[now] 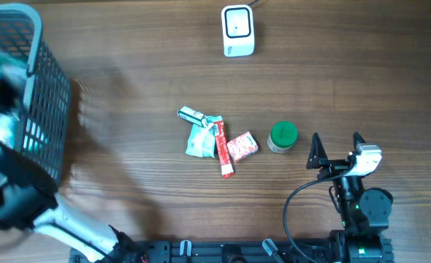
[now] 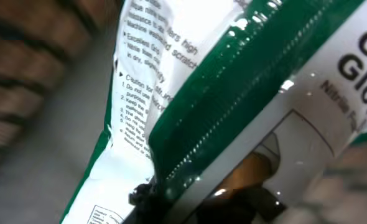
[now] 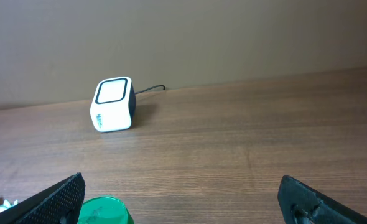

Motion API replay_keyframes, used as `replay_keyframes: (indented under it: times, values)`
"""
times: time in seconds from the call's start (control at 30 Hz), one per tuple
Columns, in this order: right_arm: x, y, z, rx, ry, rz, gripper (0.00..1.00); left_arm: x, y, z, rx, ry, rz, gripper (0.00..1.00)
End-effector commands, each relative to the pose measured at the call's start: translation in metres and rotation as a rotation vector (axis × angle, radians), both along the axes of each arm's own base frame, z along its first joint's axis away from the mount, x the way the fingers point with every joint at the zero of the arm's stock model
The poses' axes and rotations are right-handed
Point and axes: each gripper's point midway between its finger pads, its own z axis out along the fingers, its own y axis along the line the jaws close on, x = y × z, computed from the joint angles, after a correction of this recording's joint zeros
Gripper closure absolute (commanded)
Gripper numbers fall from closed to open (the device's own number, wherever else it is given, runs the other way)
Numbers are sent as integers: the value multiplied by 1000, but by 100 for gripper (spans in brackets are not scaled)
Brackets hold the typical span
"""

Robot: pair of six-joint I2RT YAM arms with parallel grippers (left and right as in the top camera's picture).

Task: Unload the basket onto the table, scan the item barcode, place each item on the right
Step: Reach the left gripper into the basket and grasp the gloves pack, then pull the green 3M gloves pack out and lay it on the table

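In the overhead view, note the grey mesh basket (image 1: 49, 88) at the table's far left corner, cut off by the frame edge. The left arm (image 1: 14, 190) reaches over it as a blur, so you cannot make out its claw or what it carries from here. The white barcode scanner (image 1: 238, 31) stands at the far edge of the wooden table (image 1: 361, 66). Near the centre lie a small green-and-white packet (image 1: 191, 115), a teal sachet (image 1: 199, 141), a red stick pack (image 1: 223, 150) and a red-and-white packet (image 1: 242, 146), bunched together and partly overlapping. A green-lidded jar (image 1: 283, 136) stands just beside them. The right gripper (image 1: 337, 148) sits near the jar, apart from it, with its two fingers spread and nothing between them. In the left wrist view, the glove packet (image 2: 233, 81), green and white with small print, fills most of the frame at a tilt. Its edges are cut off and much of the text is blurred. The left gripper (image 2: 196, 202) is nearly hidden: only dark parts show at the bottom edge, clamped together on the packet's lower end. In the right wrist view, only the two dark fingertips (image 3: 54, 200) show at the lower corners, far apart. The jar's lid is cut off at the bottom edge, and the scanner's screen faces you, its cable (image 3: 150, 90) trailing behind.
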Motion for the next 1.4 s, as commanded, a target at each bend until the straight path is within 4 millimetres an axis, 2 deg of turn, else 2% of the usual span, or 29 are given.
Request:
replay_keyframes:
  times: [0.0,0.03,0.07,0.1,0.17,0.2,0.23,0.27,0.33,0.37,0.43,0.47,0.53,0.63,0.77,0.9,0.97,1.03,1.07,1.17,1.3,1.37]
  values:
    - [0,-3,1,17,-2,-16,0,-11,-16,189,177,-419,131,96]
    - [0,-3,1,17,-2,-16,0,-18,-23,210,188,-470,146,96]
    - [0,-3,1,17,-2,-16,0,-27,-43,239,178,-557,138,96]
    - [0,-3,1,17,-2,-16,0,-33,-64,259,151,-618,104,96]
    - [0,-3,1,17,-2,-16,0,-38,-101,276,87,-677,37,96]
    - [0,-3,1,17,-2,-16,0,-39,-116,280,63,-686,6,96]
    - [0,-3,1,18,-2,-16,0,-40,-142,280,28,-678,-51,96]
    - [0,-3,1,17,-2,-16,0,-39,-171,273,-14,-640,-113,96]
    - [0,-3,1,18,-2,-16,0,-35,-209,254,-80,-559,-201,96]
    - [0,-3,1,17,-2,-16,0,-31,-233,233,-107,-479,-257,96]
    - [0,-3,1,17,-2,-16,0,-26,-254,209,-124,-396,-310,96]
    - [0,-3,1,17,-2,-16,0,-19,-278,177,-147,-303,-364,96]
    - [0,-3,1,17,-2,-16,0,-10,-300,143,-175,-222,-398,96]
    - [0,-3,1,17,-2,-16,0,9,-333,78,-176,-109,-457,96]
    - [0,-3,1,18,-2,-16,0,33,-365,9,-156,-37,-529,96]
    - [0,-3,1,17,-2,-16,0,53,-399,-43,-155,-2,-609,96]
    - [0,-3,1,18,-2,-16,1,54,-412,-63,-147,30,-662,96]
    - [0,-3,1,17,-2,-16,0,46,-423,-82,-140,90,-717,95]
    - [0,-3,1,17,-2,-16,0,34,-429,-92,-133,146,-765,95]
    - [0,-3,1,17,-2,-16,0,8,-430,-99,-100,260,-830,95]
    - [0,-3,1,17,-2,-16,0,-24,-405,-99,13,434,-834,93]
    - [0,-3,1,17,-2,-16,0,-32,-396,-98,48,479,-826,93]
